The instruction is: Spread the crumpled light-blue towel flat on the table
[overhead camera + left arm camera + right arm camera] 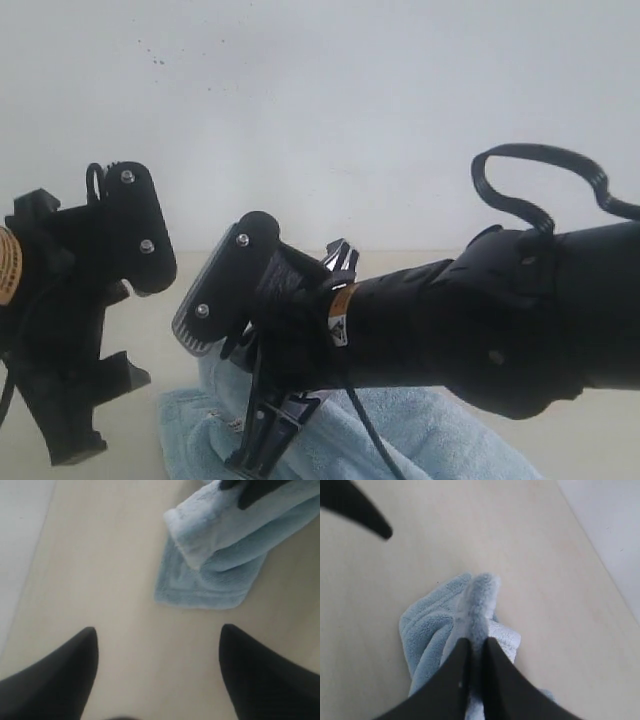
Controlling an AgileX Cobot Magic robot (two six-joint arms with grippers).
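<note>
Bare lab-like robot bench: plain beige table (125, 555), blank white wall (320, 100).

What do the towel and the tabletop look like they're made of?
The towel: soft terry or fleece cloth, pale blue and matte, judging by its fuzzy pile and limp folds. The table: a hard, smooth cream-beige surface, probably laminate or painted board; no grain shows, so this is uncertain.

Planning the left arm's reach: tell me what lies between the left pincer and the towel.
Only bare table separates left pincer from towel, per the left wrist view.
</note>
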